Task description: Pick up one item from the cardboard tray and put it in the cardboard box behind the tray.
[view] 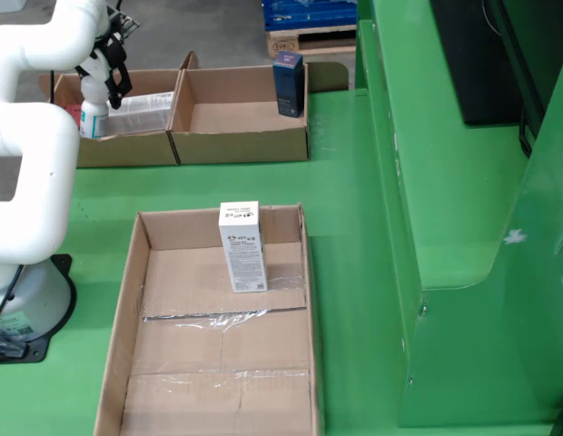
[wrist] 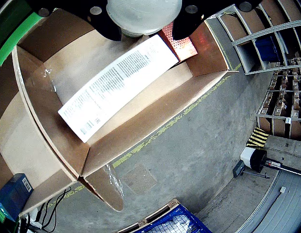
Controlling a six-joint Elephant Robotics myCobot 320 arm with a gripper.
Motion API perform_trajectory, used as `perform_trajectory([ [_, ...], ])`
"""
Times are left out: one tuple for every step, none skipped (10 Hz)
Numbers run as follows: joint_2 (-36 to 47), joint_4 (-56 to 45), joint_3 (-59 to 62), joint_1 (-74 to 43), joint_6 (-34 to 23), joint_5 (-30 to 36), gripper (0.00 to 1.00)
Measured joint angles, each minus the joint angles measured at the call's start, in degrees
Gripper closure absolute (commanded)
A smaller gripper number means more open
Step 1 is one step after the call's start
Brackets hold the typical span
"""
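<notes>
Hanging over the left cardboard box [view: 118, 123] at the back of the green counter [view: 354, 227], the tool [view: 107, 77] pinches a white bottle [view: 93, 111] between its black fingers [view: 118, 80]. In the riding view the bottle's pale rounded body [wrist: 143, 14] fills the gap between the two black finger blocks [wrist: 99, 22], directly above the open box [wrist: 68, 145]. Inside that box lies a long white carton [wrist: 116, 85] printed with small text and a barcode, and a red patterned packet [wrist: 178, 43] sits at the far corner beneath the tool. Beside this box in the still view stands a second cardboard box [view: 241, 113], with a dark blue carton [view: 288, 84] upright at its right wall. Nearer the camera, the large cardboard tray [view: 136, 272] holds a single white carton [view: 241, 245] standing near its back wall.
</notes>
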Motion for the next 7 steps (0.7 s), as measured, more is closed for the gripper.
perform_trajectory([
  [0.00, 0.00, 0.00, 0.00, -0.09, 0.00, 0.90],
  [0.00, 0.00, 0.00, 0.00, -0.09, 0.09, 0.80],
  [0.00, 0.00, 0.00, 0.00, -0.09, 0.09, 0.70],
  [0.00, 0.00, 0.00, 0.00, -0.09, 0.09, 0.60],
  [0.00, 0.00, 0.00, 0.00, -0.09, 0.09, 0.50],
  [0.00, 0.00, 0.00, 0.00, -0.09, 0.44, 0.40],
  [0.00, 0.00, 0.00, 0.18, -0.09, 0.80, 0.30],
])
